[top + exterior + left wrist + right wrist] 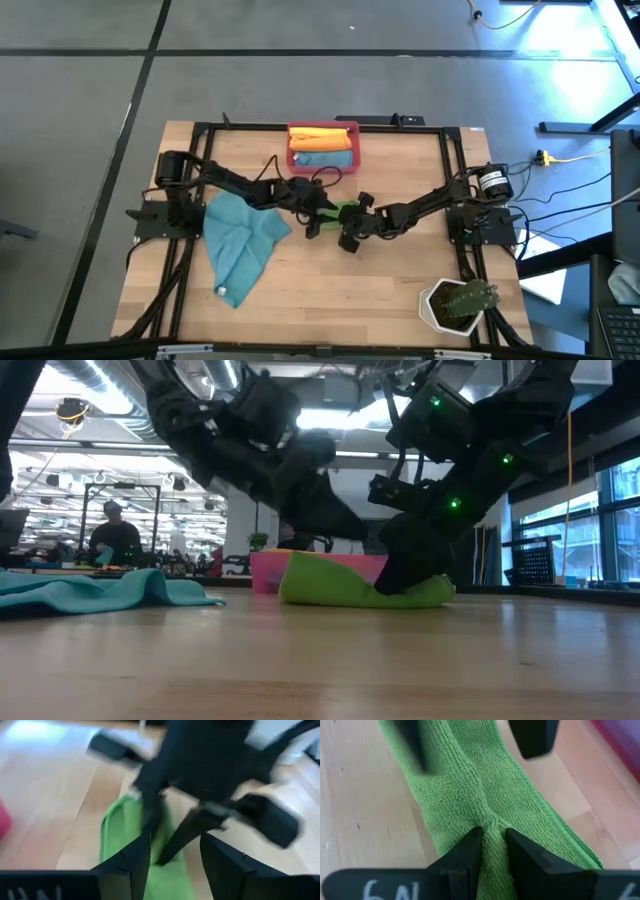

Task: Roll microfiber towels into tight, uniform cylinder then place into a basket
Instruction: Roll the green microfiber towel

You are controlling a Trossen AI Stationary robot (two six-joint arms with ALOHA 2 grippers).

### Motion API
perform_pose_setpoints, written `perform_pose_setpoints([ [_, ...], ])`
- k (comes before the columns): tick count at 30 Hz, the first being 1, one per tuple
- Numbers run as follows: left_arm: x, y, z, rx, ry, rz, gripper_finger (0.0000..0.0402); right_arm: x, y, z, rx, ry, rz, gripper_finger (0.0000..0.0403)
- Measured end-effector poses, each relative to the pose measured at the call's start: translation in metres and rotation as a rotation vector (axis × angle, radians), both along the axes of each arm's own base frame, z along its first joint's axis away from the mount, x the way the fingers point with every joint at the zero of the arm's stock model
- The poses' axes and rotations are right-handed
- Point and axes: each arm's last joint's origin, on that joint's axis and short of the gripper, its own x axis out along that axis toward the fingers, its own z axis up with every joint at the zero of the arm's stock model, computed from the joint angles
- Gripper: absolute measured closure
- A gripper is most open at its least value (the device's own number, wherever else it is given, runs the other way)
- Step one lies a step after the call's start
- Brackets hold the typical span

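Centrally, right end effector (493, 851) pinches green towel (470, 785); left end effector (175, 865) parted.

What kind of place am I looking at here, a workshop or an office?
Most likely a robotics lab or open workshop hall. A wooden table carries two mounted robot arms, exposed ducts and strip lights run overhead, and a person sits at a far bench. Loose cables lie on the floor.

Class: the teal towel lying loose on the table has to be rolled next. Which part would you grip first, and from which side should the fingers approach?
Probably grip the narrow corner of the teal towel pointing at the table's near edge, coming straight down from above. The cloth lies flat and crumpled on the table, so only a thin edge or corner can be pinched. It sits on the left gripper side.
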Motion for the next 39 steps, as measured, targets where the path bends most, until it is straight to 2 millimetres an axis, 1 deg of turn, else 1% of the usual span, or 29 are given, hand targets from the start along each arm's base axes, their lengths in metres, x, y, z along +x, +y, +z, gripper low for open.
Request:
perform_pose_setpoints([
  [3,0.001,-0.011,0.008,0.063,-0.035,-0.042,0.0237,0.0,0.0,0.0,0.001,0.002,0.0,0.0309],
  [8,0.003,-0.037,0.012,0.157,-0.035,-0.123,0.0237,0.0,0.0,-0.001,0.017,0.002,0.003,0.0309],
  [12,0.001,-0.057,0.008,0.286,0.042,-0.098,0.0237,0.0,0.0,-0.001,0.024,0.002,0.001,0.0309],
  [16,-0.002,-0.068,0.005,0.372,0.084,-0.048,0.0237,0.0,-0.002,-0.001,0.036,-0.002,-0.013,0.0309],
  [19,-0.003,-0.069,0.004,0.377,0.094,-0.044,0.0229,0.0,-0.004,-0.001,0.049,0.0,-0.012,0.0309],
  [29,-0.003,-0.069,0.004,0.355,0.096,-0.031,0.018,0.0,-0.004,-0.001,0.055,0.0,-0.013,0.0309],
  [39,-0.002,-0.069,0.003,0.376,0.098,-0.033,0.0175,0.0,-0.004,-0.001,0.055,0.0,-0.013,0.0309],
])
